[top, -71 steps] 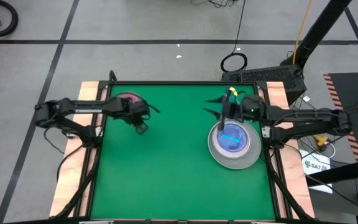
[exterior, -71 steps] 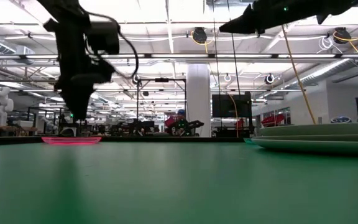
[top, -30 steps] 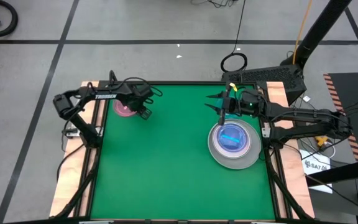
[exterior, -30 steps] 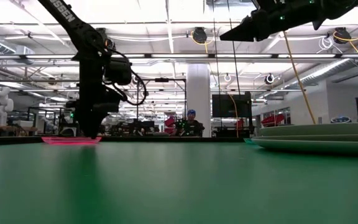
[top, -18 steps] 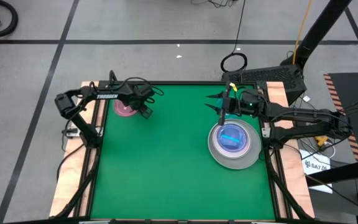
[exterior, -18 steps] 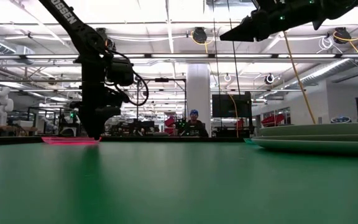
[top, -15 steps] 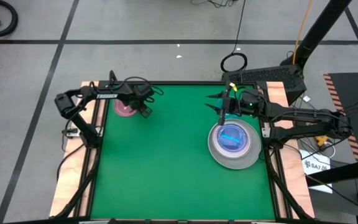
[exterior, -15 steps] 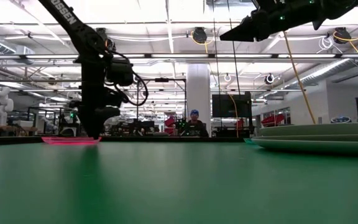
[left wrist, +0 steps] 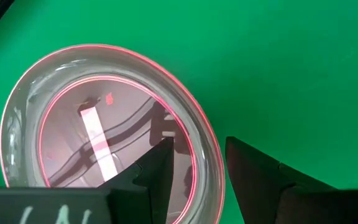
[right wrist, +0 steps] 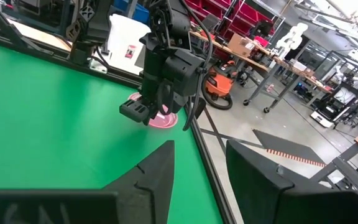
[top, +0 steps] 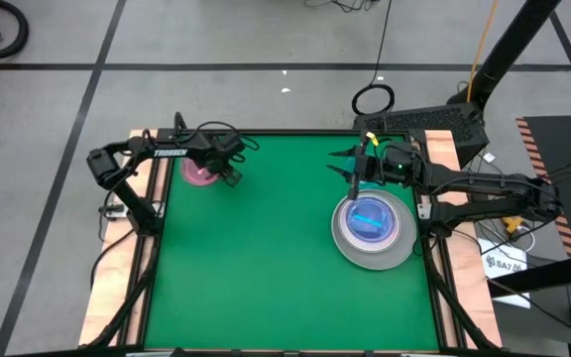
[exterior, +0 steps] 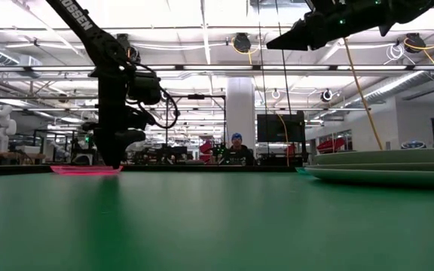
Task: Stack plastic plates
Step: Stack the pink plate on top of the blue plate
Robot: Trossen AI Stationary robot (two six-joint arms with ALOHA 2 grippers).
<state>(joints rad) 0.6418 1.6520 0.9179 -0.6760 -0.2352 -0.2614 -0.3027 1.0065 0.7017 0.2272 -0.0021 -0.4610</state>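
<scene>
A small translucent pink plate (top: 197, 173) (left wrist: 73, 124) lies flat on the green mat near the table's far left corner. My left gripper (top: 229, 178) (left wrist: 197, 165) is open and low at the plate's right side, one finger over the plate's inside and one outside the rim. On the right, several plates form a stack (top: 372, 230) (exterior: 386, 167), with a grey plate at the bottom and a blue plate (top: 369, 218) on top. My right gripper (top: 346, 167) (right wrist: 201, 168) hangs open in the air just beyond the stack's far edge. My left gripper comes from above, pointing down, with its fingers on either side of the pink plate's right rim (left wrist: 205, 140). The plate lies flat on the mat. Whether a fingertip (left wrist: 160, 163) touches the plate, I cannot tell.
The middle and near part of the green mat (top: 266, 268) lie between the pink plate and the stack. Wooden boards (top: 117, 278) border the table's left and right sides. A cabinet and cables (top: 434, 124) stand past the far right corner.
My left gripper has moved toward the far edge and come down at the pink plate's right rim. For the last second it has stayed almost still there. The plates have not moved.
</scene>
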